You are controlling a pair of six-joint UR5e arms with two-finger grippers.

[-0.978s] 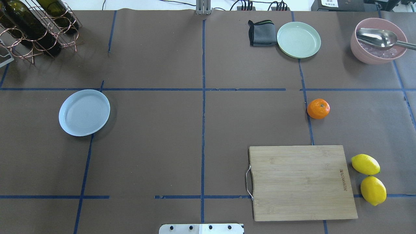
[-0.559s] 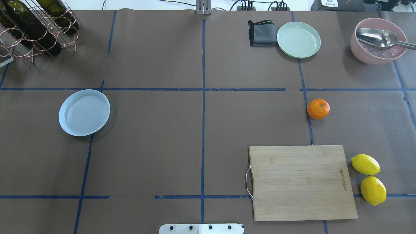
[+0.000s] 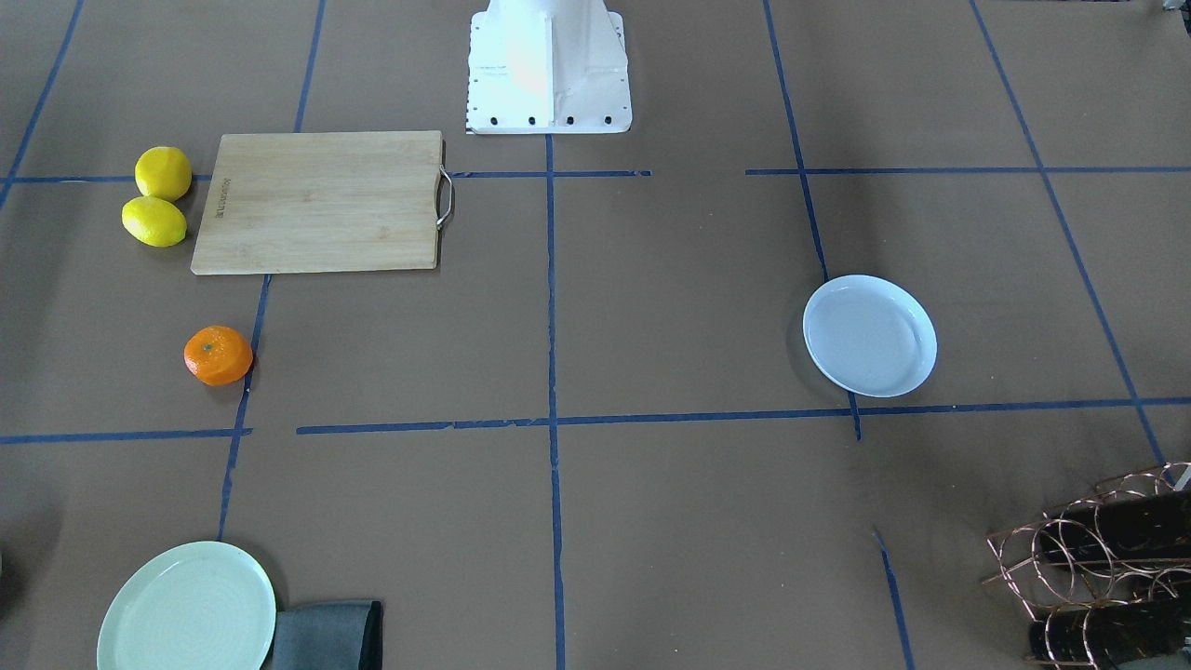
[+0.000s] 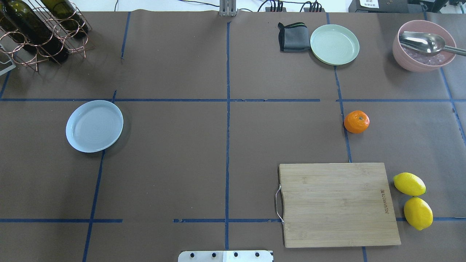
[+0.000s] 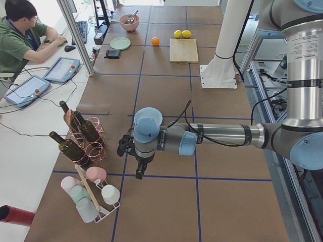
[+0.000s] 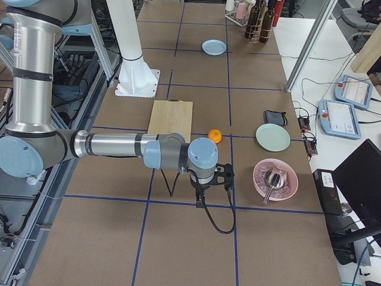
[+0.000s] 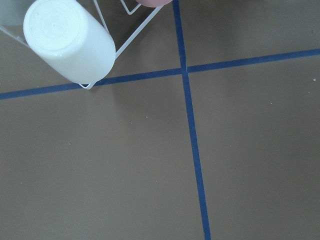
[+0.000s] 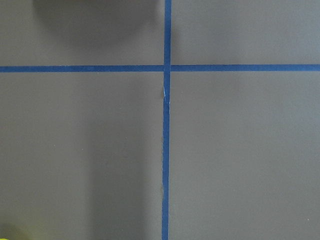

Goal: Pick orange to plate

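Observation:
The orange sits on the brown table on the right half, beyond the cutting board; it also shows in the front view. The pale bluish plate lies bare on the left half. Neither gripper shows in the overhead or front view. The left gripper hangs over the table's left end, just past the plate. The right gripper hovers near the orange, beside the pink bowl. Both are open. Both wrist views show mostly table and tape, the left one also cups on the rack.
A wooden cutting board with two lemons beside it lies front right. A green plate, grey cloth and pink bowl with spoon stand at the back right. A wine rack stands back left, a cup rack beyond.

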